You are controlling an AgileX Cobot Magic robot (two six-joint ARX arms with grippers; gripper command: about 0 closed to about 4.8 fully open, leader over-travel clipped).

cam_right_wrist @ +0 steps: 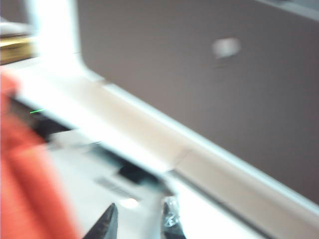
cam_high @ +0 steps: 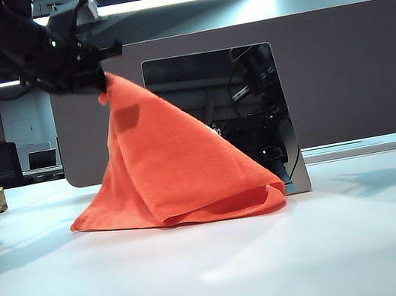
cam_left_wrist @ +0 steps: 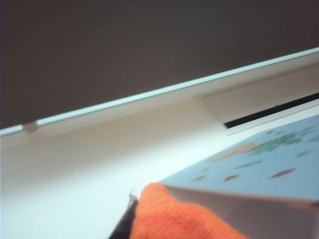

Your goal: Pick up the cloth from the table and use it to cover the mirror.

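White table (cam_high: 228, 280) is carrying the cloth (cam_high: 178, 166), which is hanging as a tent from the left gripper (cam_high: 99, 81), clamped on its top corner, and draping against the mirror (cam_high: 252, 108) just behind. Right gripper (cam_right_wrist: 137, 221) is showing parted, empty jaws beside the orange fabric.

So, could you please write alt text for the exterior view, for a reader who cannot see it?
The left gripper, shut on one corner of a bright orange microfibre cloth, holds it up so it hangs down to the white table, hiding the left part of the upright rectangular mirror. The right gripper is only partly visible here, at the top right edge.
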